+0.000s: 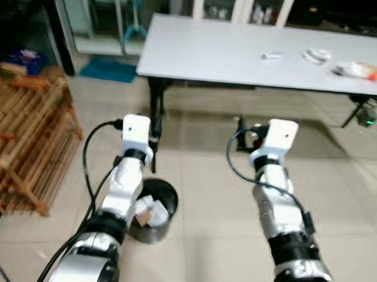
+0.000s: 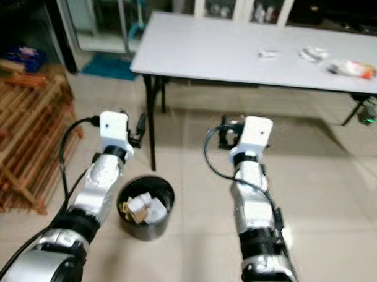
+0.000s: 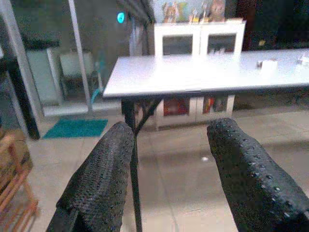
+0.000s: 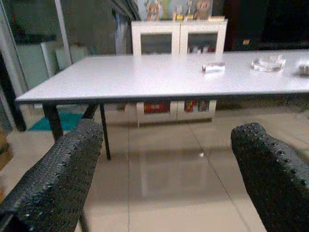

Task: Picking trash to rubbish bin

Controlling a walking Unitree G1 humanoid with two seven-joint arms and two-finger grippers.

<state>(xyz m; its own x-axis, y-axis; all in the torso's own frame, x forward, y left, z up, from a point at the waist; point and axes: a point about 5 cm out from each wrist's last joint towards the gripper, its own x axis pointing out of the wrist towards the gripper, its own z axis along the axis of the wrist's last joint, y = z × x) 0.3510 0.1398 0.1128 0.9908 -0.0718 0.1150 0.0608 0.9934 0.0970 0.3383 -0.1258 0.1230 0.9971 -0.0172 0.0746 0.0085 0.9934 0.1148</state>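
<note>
Bin [image 2: 145, 221] on floor, crumpled paper [image 2: 143, 207] inside

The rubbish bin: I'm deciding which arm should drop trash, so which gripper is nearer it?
Left. The left gripper hangs well above and a little beyond the rubbish bin; the right gripper is off to the bin's right.
</note>
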